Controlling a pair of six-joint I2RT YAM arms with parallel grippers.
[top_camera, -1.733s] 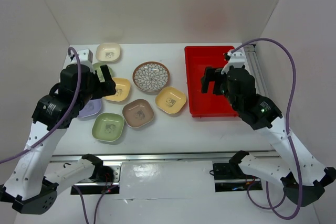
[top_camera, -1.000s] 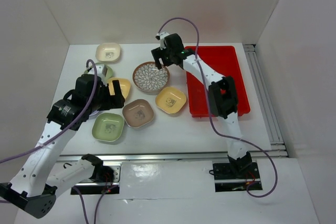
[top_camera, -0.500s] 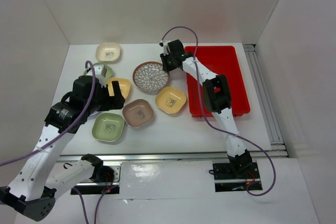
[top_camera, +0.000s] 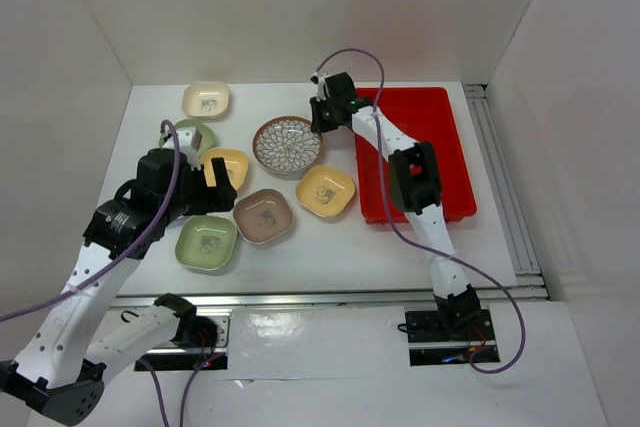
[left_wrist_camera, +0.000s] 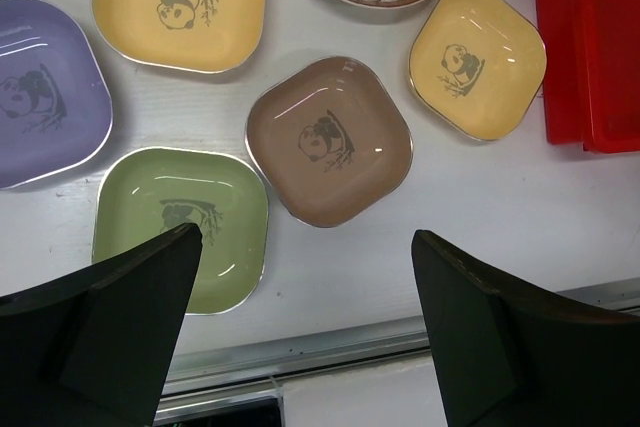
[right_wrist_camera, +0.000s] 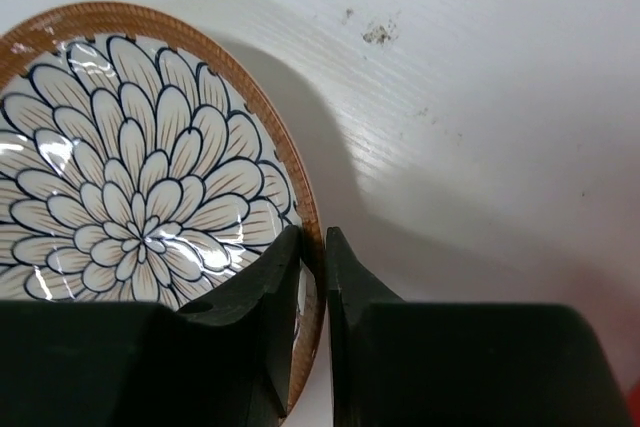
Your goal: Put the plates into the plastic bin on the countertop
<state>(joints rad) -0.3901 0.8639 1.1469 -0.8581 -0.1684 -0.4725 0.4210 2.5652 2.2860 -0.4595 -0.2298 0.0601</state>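
Note:
The round brown-rimmed petal-patterned plate lies on the white countertop, left of the red plastic bin. My right gripper is shut on that plate's right rim, one finger inside and one outside. Several small pastel plates lie around: cream, yellow, a second yellow, dusty pink, green and lavender. My left gripper hangs open above the pink and green plates, holding nothing.
The right arm reaches over the bin's left half. A metal rail runs along the table's near edge and another along the right side. White walls close in the left, back and right.
My right gripper has shut onto the round plate's right rim. The left arm has barely shifted and stays open.

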